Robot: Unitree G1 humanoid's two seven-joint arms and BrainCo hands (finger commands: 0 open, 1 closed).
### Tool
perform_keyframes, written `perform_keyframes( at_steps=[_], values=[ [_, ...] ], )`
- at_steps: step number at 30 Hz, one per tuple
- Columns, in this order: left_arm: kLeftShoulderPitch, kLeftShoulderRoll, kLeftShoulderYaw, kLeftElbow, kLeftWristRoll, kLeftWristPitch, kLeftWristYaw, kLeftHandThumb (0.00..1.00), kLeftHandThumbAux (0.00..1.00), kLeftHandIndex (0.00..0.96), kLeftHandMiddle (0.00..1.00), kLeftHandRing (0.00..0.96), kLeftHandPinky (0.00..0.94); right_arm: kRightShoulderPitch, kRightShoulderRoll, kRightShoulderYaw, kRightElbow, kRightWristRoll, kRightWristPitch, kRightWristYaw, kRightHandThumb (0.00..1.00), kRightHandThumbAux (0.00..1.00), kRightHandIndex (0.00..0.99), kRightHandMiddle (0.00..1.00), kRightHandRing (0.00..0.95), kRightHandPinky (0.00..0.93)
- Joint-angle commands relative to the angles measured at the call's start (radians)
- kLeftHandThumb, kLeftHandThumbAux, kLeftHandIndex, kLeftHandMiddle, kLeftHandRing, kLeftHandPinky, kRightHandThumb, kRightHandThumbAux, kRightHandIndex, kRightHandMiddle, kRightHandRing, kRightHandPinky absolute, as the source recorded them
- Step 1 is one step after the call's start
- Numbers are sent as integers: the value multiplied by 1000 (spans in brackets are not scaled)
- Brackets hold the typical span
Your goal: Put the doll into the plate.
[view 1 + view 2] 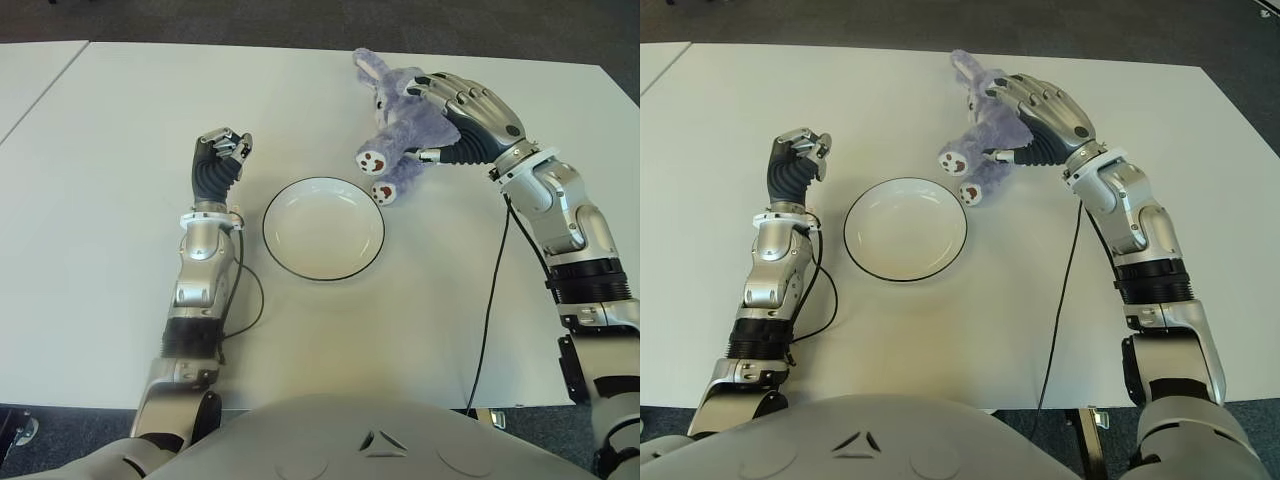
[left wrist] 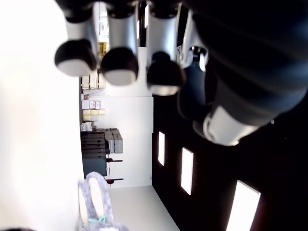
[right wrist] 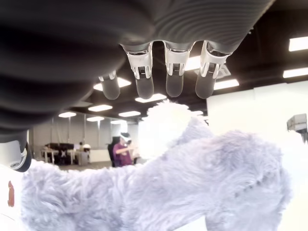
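The right hand [image 1: 455, 115] wraps its fingers [image 3: 174, 72] over the purple bunny doll [image 1: 395, 130] in the upper right, just beside the white plate [image 1: 323, 228] in the middle. The left hand [image 1: 222, 155] is curled up and empty, left of the plate.

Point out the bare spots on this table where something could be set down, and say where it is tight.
Free: the table on the outer side of the left hand, the near strip between the plate and the table's front edge, and the plate's own bowl. Tight: the far side of the plate, where the right hand lies over the doll, whose feet nearly reach the rim.
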Motion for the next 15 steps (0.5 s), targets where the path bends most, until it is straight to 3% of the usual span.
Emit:
perform_keyframes(
  at_steps=[1, 15],
  values=[
    [80, -46, -1, 56, 1, 16, 13, 710, 707, 442, 868, 879, 868, -19, -17, 17, 22, -11, 18, 22, 217, 380, 0, 0, 0, 0],
    [81, -42, 3, 54, -3, 16, 7, 709, 707, 442, 870, 880, 869, -99, -27, 52, 133, -17, 39, 45, 193, 374, 0, 0, 0, 0]
  ],
)
